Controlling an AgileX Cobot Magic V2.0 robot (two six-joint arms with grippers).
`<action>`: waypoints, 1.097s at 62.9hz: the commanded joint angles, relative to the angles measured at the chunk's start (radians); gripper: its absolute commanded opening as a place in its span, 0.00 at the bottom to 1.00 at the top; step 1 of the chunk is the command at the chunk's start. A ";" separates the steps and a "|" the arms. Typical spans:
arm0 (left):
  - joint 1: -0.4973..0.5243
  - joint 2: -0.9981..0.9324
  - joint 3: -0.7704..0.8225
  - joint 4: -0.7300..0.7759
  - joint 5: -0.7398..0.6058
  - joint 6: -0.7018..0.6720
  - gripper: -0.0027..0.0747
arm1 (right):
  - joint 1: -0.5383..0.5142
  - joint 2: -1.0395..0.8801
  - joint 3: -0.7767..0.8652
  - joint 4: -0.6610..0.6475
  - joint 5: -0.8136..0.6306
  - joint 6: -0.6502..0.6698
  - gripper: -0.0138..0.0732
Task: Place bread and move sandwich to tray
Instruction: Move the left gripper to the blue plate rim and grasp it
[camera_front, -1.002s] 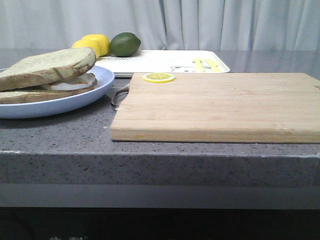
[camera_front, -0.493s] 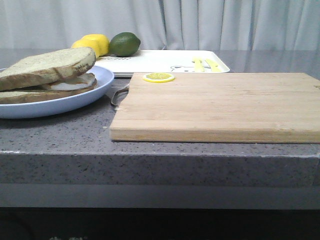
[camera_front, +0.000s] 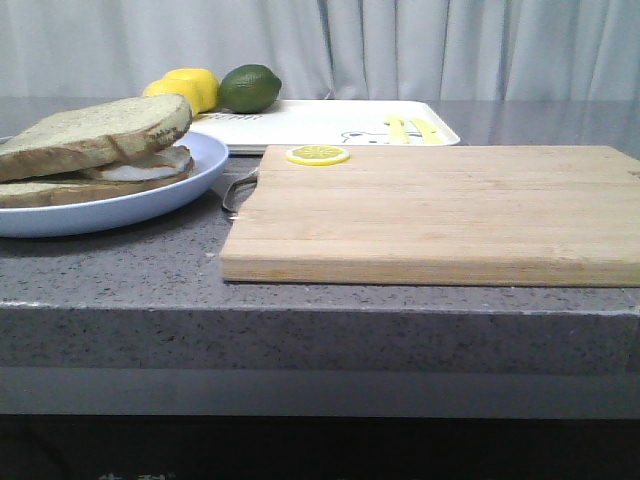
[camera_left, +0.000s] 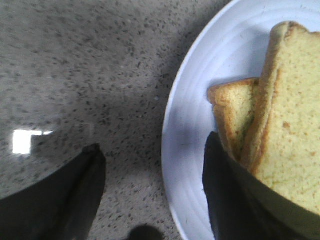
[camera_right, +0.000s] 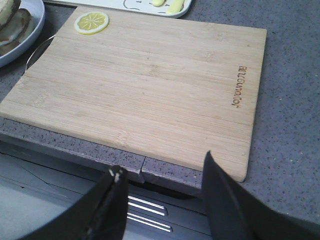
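Observation:
The sandwich (camera_front: 95, 150) lies on a pale blue plate (camera_front: 130, 205) at the left: two brown-crusted bread slices with white egg (camera_front: 150, 165) between them, the top slice (camera_front: 100, 130) tilted. The white tray (camera_front: 320, 122) with a bear print lies at the back. Neither gripper shows in the front view. In the left wrist view my left gripper (camera_left: 152, 142) is open and empty over the plate's rim (camera_left: 200, 75), one finger next to the bread (camera_left: 295, 120). My right gripper (camera_right: 161, 162) is open and empty over the table's front edge.
A wooden cutting board (camera_front: 430, 210) fills the middle and right, with a lemon slice (camera_front: 318, 155) on its far left corner. A lemon (camera_front: 190, 88) and a lime (camera_front: 250, 88) sit behind the plate beside the tray. A metal handle loop (camera_front: 235, 190) sticks out at the board's left.

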 joint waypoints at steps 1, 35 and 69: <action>0.003 -0.008 -0.033 -0.061 -0.011 0.017 0.58 | -0.007 0.005 -0.025 -0.005 -0.064 -0.005 0.59; 0.003 0.062 -0.033 -0.086 0.006 0.040 0.44 | -0.007 0.005 -0.025 -0.005 -0.064 -0.005 0.59; 0.003 0.064 -0.033 -0.086 0.006 0.040 0.01 | -0.007 0.005 -0.025 -0.005 -0.064 -0.005 0.59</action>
